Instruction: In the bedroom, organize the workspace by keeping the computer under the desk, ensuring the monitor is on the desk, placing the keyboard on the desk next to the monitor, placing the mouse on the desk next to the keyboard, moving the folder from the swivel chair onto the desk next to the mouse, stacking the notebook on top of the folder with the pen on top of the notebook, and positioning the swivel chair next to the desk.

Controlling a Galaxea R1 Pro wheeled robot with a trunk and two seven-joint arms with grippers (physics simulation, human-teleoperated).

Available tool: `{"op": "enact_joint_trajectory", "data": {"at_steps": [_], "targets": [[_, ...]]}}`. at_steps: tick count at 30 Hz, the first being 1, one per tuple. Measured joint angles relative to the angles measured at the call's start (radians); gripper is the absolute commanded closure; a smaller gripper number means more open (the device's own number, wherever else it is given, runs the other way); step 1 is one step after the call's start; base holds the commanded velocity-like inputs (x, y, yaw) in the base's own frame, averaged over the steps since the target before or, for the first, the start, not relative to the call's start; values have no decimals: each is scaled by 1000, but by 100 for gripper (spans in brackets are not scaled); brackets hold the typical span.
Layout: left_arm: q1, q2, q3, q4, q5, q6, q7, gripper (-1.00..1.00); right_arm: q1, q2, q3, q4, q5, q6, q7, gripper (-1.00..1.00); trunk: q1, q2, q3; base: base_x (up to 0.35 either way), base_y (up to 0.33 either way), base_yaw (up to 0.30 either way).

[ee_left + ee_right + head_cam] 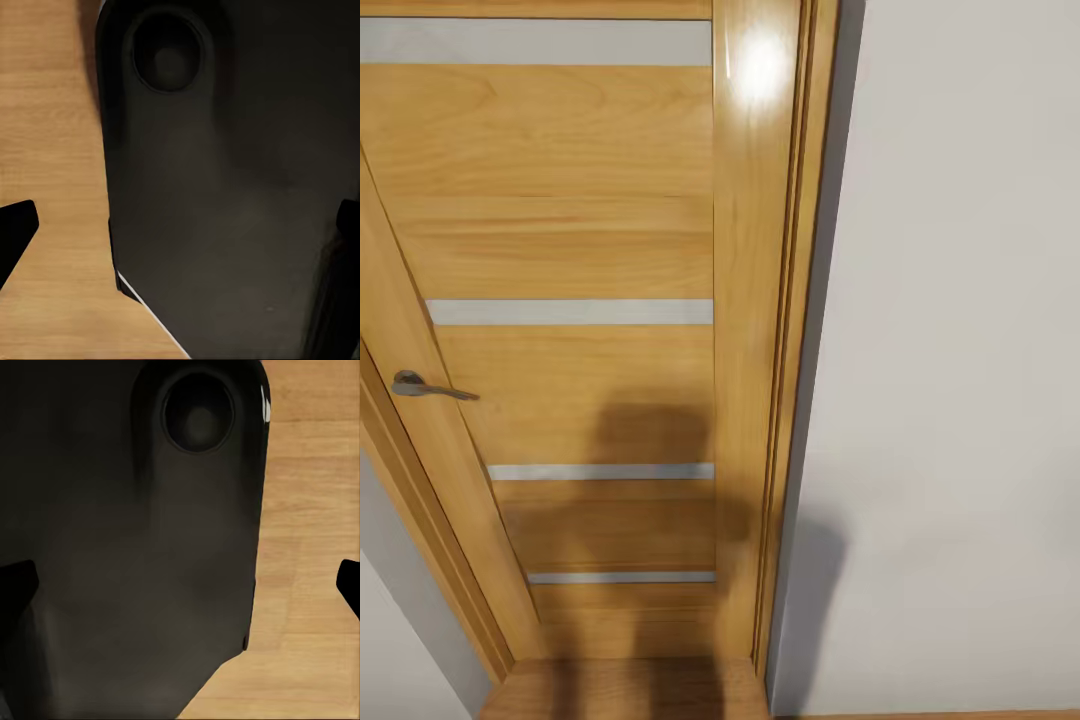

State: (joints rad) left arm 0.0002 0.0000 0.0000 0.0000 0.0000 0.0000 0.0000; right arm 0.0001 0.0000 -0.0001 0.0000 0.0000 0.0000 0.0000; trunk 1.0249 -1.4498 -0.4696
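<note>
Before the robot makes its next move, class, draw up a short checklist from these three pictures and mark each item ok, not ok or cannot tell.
1. Task things (desk, monitor, keyboard) in view: not ok; the head view faces a wooden door and a white wall.
2. Door shut: ok; it sits in its frame, handle level.
3. Left gripper open and empty: ok; fingertips wide apart.
4. Right gripper open and empty: ok.
5. Wooden floor under the dark robot base: ok.

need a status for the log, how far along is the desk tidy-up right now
Nothing looks done from here. The head view faces a closed wooden door with its handle beside a white wall, so the robot seems in transit. Both wrist views look down at the robot's dark base over wood floor, fingers spread, holding nothing. Every desk step remains.
</note>
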Motion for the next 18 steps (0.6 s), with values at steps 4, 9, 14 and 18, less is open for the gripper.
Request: {"op": "enact_joint_trajectory", "data": {"at_steps": [4,9,14,18], "targets": [[-3,-17,-1,-16,-3,6,-12,-100,-4,17,0,-15,-3,9,5,-100,0,0,1,0,0,0],[-2,-38,-1,-21,-3,3,-12,-100,-4,25,-1,-15,-4,7,3,-100,-11,21,10,0,0,0],[-2,-41,0,-23,-4,3,-11,-100,-4,31,0,-14,-4,-10,2,-100,-30,56,25,0,0,0],[-2,-39,0,-24,-3,4,-11,-100,-4,32,-1,-6,-5,-31,1,-100,-46,84,38,0,0,0]]}}
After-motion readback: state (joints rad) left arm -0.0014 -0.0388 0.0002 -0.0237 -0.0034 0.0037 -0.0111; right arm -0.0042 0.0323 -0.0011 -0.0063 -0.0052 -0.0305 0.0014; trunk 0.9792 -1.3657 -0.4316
